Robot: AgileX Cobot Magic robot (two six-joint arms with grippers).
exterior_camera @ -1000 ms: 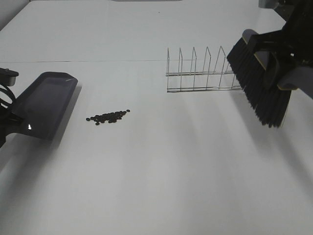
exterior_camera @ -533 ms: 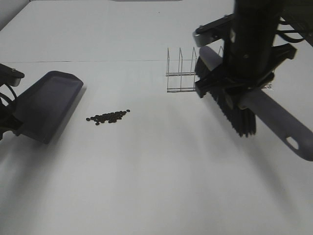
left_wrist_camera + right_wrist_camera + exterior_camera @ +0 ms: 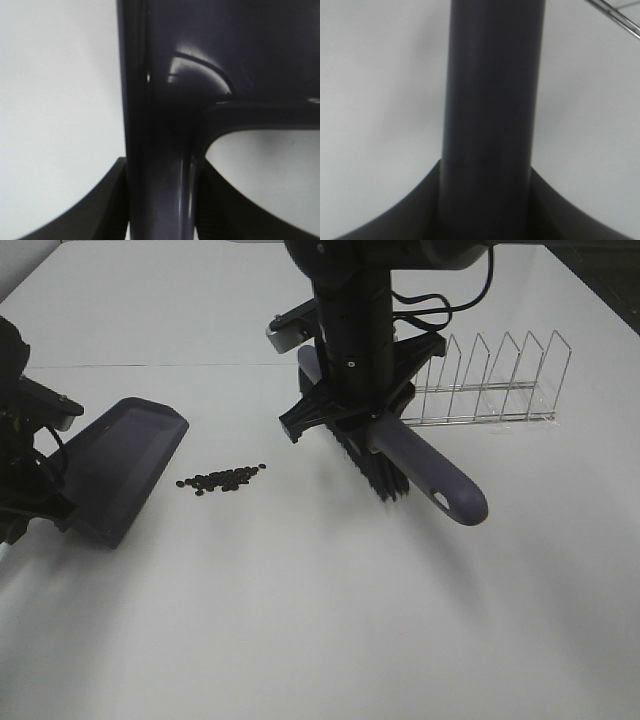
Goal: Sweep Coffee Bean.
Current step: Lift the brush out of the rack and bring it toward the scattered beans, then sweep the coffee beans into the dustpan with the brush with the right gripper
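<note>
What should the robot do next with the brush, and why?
I'd guess: bring the brush closer to the coffee beans, lowering it just beyond them. The right gripper is shut on its handle, and the beans lie between the brush and the dustpan, apart from both.

The white table (image 3: 300, 620) bears coffee beans (image 3: 222, 480) (a small cluster) and a wire rack (image 3: 490, 391).
</note>
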